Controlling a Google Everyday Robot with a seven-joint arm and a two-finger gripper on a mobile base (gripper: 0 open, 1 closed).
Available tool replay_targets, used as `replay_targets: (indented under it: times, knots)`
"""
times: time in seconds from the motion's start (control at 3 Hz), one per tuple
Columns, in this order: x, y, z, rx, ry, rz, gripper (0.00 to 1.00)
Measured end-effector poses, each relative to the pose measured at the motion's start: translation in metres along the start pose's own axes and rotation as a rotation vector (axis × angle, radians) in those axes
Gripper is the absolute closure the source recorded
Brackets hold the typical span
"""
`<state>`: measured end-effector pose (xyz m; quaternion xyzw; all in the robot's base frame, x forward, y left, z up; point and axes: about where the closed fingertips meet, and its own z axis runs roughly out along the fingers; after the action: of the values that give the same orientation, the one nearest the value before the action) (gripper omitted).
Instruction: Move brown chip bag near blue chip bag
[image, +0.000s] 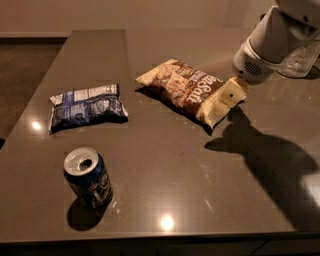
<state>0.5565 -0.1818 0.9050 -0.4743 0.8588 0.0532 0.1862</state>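
Nearest, a soda can stands left of centre. Behind it lies the blue chip bag, with the brown chip bag farther right, well apart. The gripper sits at the brown bag's right end. A pinch on that slack corner may slip or drag the bag askew. Whether the gripper is open or closed cannot be told, and the arm partly hides a clear object behind.

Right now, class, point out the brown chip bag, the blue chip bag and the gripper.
brown chip bag (181, 86), camera view, brown lettered middle.
blue chip bag (86, 106), camera view, bag's middle.
gripper (221, 106), camera view, its cream tip, at the brown bag's right end.
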Motion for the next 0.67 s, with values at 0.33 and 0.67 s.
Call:
replay_targets:
  times: [0.33, 0.67]
  knots:
    - [-0.014, -0.01, 0.017, 0.011, -0.007, 0.047, 0.0]
    - [-0.025, -0.015, 0.032, 0.016, -0.005, 0.073, 0.0]
